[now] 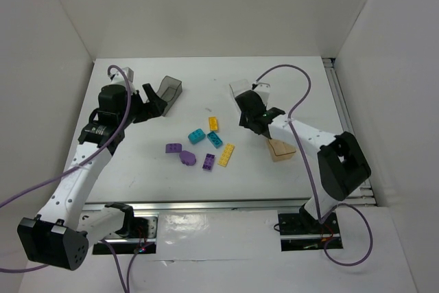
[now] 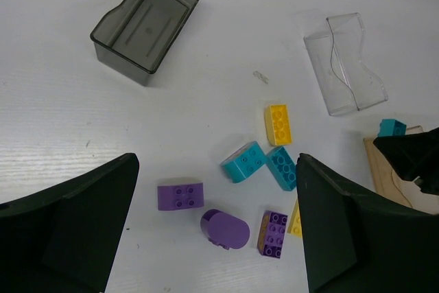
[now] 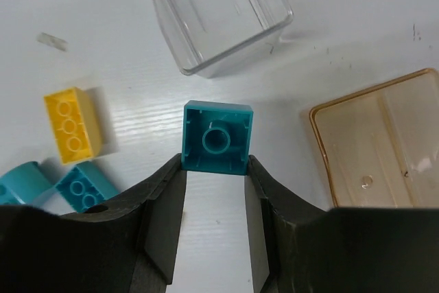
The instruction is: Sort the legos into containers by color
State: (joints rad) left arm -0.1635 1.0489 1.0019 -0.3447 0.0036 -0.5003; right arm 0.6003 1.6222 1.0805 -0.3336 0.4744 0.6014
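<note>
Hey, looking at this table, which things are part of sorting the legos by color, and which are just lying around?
Part of the job: square teal brick held in right gripper; loose yellow legos, teal legos, purple legos; dark grey tub, clear tub, amber tub.
Just lying about: small clear scrap near the clear tub.

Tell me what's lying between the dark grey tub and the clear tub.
Just bare white table between the dark grey tub and the clear tub, save a tiny pale fleck nearer the clear one. The left wrist view shows it.
</note>
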